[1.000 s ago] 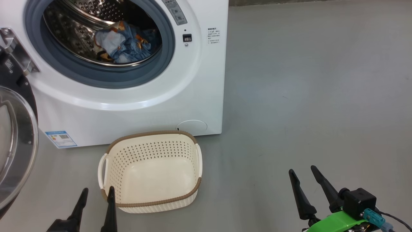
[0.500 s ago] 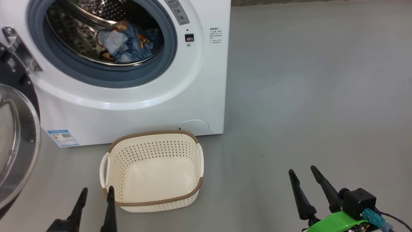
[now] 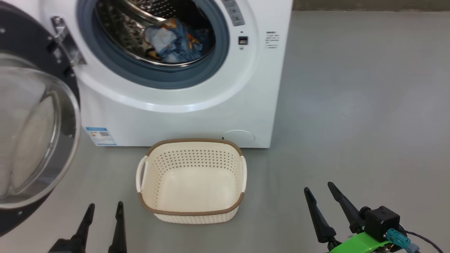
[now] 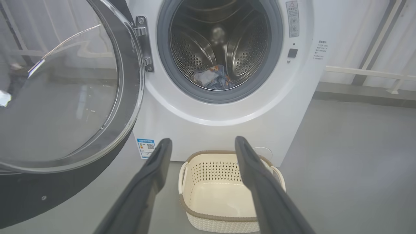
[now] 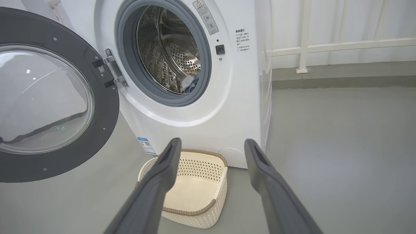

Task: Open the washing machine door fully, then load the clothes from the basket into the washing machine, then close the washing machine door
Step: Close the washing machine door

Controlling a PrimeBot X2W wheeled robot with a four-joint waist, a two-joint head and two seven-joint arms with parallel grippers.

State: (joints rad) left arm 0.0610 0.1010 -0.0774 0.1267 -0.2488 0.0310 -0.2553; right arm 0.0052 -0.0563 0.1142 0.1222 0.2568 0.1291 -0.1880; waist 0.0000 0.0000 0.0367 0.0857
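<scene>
The white washing machine stands with its door swung wide to the left, glass bowl facing me. The clothes, a blue and cream bundle, lie inside the steel drum. They show too in the left wrist view and the right wrist view. The cream basket sits empty on the floor before the machine. My left gripper is open, low and left of the basket. My right gripper is open, off to the basket's right. Both are empty.
The open door juts out over the floor on the left, its black rim near my left arm. Grey floor stretches to the right of the machine. A white railing runs along the wall behind.
The head view has swung to the left, so the machine, door and basket sit further right in the picture. Both grippers stay open and the things themselves have not moved.
</scene>
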